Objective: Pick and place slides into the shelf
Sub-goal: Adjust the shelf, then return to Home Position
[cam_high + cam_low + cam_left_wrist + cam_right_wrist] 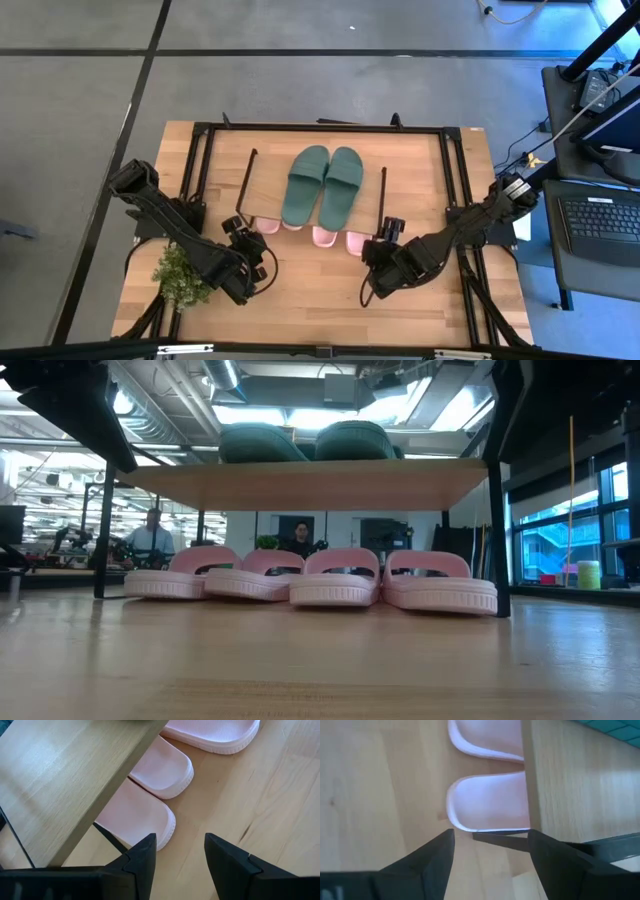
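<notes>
The shelf [272, 180], a light plank on thin black wire legs, stands mid-table. Two dark green slides [322, 185] lie side by side on its top. Four light pink slides [320, 578] stand in a row on the table under the plank, their heels [325, 237] poking out past its near edge. My left gripper [238, 228] is open near the shelf's near left corner, just short of the leftmost pink heel [145, 817]. My right gripper [388, 232] is open at the near right corner, facing the rightmost pink heel [485, 810].
A small green plant [180, 275] sits by the table's near left edge beside the left arm. A black frame [320, 128] runs round the tabletop. Bare wood lies between the arms along the near edge. A laptop [600, 220] sits off to the right. People [152, 538] are in the room behind.
</notes>
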Robot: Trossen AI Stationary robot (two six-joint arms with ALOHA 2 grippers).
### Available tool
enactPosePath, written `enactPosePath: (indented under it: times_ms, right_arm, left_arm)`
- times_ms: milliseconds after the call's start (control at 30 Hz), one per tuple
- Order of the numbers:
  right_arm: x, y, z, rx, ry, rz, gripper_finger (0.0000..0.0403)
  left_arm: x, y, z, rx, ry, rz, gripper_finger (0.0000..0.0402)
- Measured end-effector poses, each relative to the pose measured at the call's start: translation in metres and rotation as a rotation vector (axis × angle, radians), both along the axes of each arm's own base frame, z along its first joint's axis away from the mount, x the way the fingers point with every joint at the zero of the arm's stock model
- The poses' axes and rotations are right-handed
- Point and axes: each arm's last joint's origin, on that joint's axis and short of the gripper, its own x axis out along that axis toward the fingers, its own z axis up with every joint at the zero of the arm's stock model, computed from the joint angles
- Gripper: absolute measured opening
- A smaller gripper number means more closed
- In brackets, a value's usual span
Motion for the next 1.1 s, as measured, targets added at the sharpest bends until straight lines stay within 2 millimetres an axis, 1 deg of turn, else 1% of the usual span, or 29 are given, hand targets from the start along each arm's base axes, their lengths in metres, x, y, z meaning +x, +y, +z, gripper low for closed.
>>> enactPosePath:
  times_ms: [433, 600, 700, 800, 900, 1000, 1100]
  right_arm:
    - [0.005, -0.019, 0.0, -0.052, 0.029, -0.054, 0.0253]
    - [0.005, -0.02, 0.0, -0.055, 0.029, -0.055, 0.0253]
    - [0.001, -0.014, 0.003, -0.048, 0.024, -0.033, 0.0253]
    - [-0.006, -0.004, 0.015, 0.016, -0.003, 0.006, 0.0253]
    - [-0.015, 0.006, 0.035, 0.056, -0.058, 0.061, 0.0253]
    - [-0.026, 0.01, 0.062, 0.094, -0.129, 0.124, 0.0253]
    - [-0.038, 0.005, 0.092, 0.061, -0.239, 0.182, 0.0253]
  left_arm:
    - [0.001, 0.001, 0.0, 0.0, 0.0, 0.004, 0.0159]
    - [0.0, 0.001, 0.0, 0.002, 0.002, 0.005, 0.0159]
    - [0.001, 0.0, -0.001, -0.041, -0.003, 0.027, 0.0159]
    - [0.0, -0.002, 0.002, -0.109, -0.007, 0.041, 0.0159]
    - [-0.006, -0.005, 0.013, -0.17, -0.044, 0.001, 0.0159]
    - [-0.015, -0.006, 0.035, -0.236, -0.128, -0.086, 0.0159]
    - [-0.027, 0.004, 0.064, -0.201, -0.272, -0.162, 0.0159]
